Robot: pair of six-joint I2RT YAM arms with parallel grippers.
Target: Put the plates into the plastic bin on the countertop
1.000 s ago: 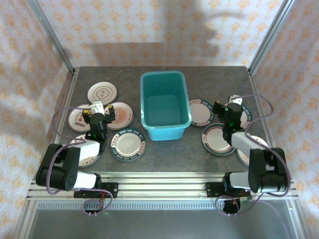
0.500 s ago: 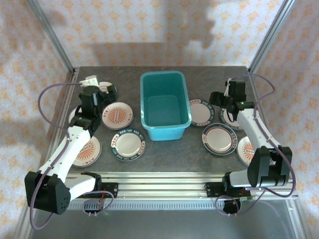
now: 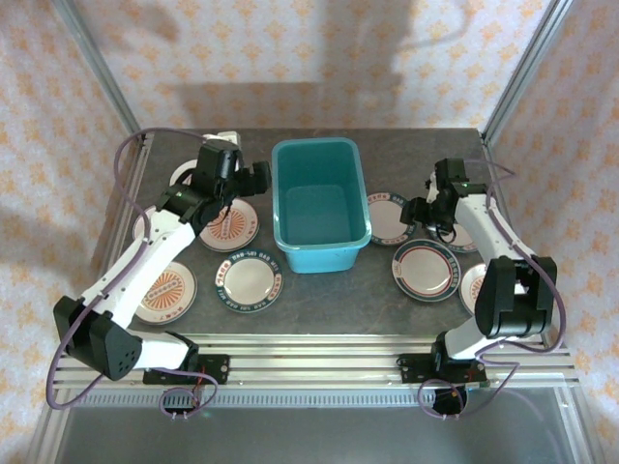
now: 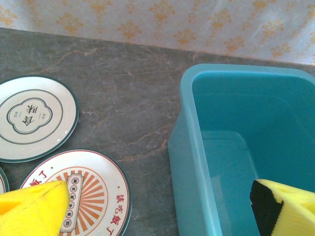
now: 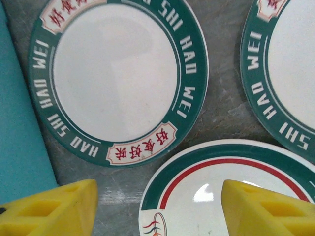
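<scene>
The left fingers are spread wide and hold nothing. They hang above the counter, between a sunburst plate and the left wall of the teal bin. The right fingers are also apart with nothing between them, low over a green-rimmed plate and a red-lined plate just right of the bin. The job looks barely begun. The bin is bare inside, and all the plates I can count, roughly nine, lie on the counter: five left of the bin and four right of it, some partly hidden by the arms. Every one is yet to be lifted and set inside. They are thin, round, flat and glossy, with pale centres and printed rims, and they sit flush on the counter, so getting under an edge will probably be fiddly. The bin is smooth plastic with rounded corners and a rolled rim. The counter is dark grey, veined like stone.
</scene>
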